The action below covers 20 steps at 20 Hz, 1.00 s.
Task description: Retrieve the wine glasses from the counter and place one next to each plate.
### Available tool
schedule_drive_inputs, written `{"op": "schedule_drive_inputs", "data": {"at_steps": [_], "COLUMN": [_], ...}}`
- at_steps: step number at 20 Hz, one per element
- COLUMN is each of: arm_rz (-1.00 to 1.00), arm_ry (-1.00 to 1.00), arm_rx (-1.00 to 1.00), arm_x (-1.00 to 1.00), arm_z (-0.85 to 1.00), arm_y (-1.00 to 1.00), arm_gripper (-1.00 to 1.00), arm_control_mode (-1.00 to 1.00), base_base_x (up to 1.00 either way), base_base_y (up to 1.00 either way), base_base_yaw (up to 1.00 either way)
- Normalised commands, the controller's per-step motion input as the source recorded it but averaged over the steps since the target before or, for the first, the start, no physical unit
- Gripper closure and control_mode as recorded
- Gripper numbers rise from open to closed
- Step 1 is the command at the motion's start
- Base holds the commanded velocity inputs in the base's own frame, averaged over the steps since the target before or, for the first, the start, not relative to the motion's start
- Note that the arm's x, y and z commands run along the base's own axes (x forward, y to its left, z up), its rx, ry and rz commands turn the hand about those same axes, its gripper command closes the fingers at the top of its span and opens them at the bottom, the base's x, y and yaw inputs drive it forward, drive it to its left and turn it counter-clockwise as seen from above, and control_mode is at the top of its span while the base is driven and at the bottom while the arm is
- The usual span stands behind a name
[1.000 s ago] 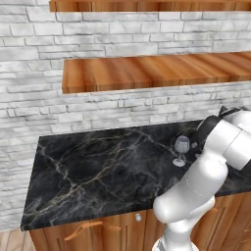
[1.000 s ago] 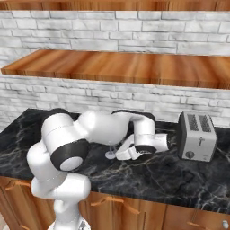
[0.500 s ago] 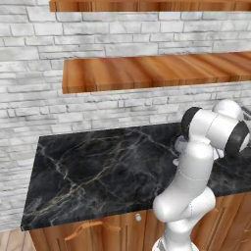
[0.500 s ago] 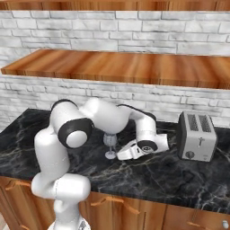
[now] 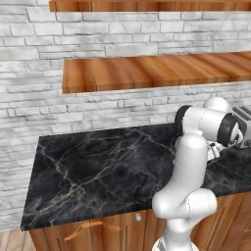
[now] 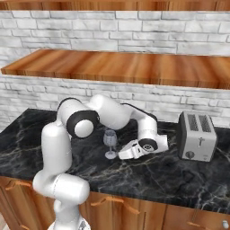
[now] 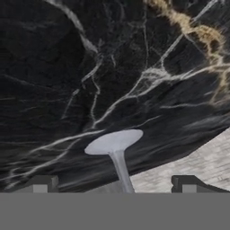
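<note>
Hand view: wine glass (image 7: 115,148) between hand's (image 7: 114,184) fingertips.

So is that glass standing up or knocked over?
Upright: the glass stands on its foot on the counter, bowl on top.

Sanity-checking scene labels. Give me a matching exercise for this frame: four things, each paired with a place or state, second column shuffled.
Things:
1. wine glass
2. toaster
3. gripper
4. shelf

Places or states:
A. on the brick wall above the counter
B. open, tips either side of a stem
C. upright on the counter, beside the hand
D. at the counter's right end

Pairs: 1-C, 2-D, 3-B, 4-A
</note>
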Motion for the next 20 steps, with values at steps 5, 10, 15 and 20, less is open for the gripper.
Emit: {"op": "schedule_drive_inputs", "data": {"at_steps": [5, 10, 15, 20], "arm_rz": [-0.01, -0.02, -0.02, 0.00], "arm_ry": [0.00, 0.00, 0.00, 0.00], "arm_rx": [0.00, 0.00, 0.00, 0.00], "arm_x": [0.08, 0.07, 0.05, 0.00], "arm_z": [-0.01, 0.00, -0.01, 0.00], "arm_y": [0.26, 0.12, 0.11, 0.14], "arm_gripper": [-1.00, -1.00, -1.00, -1.00], "arm_control_mode": [-1.00, -1.00, -1.00, -1.00], "base_base_x": [0.00, 0.00, 0.00, 0.00], "base_base_y": [0.00, 0.00, 0.00, 0.00], "base_base_yaw": [0.00, 0.00, 0.00, 0.00]}}
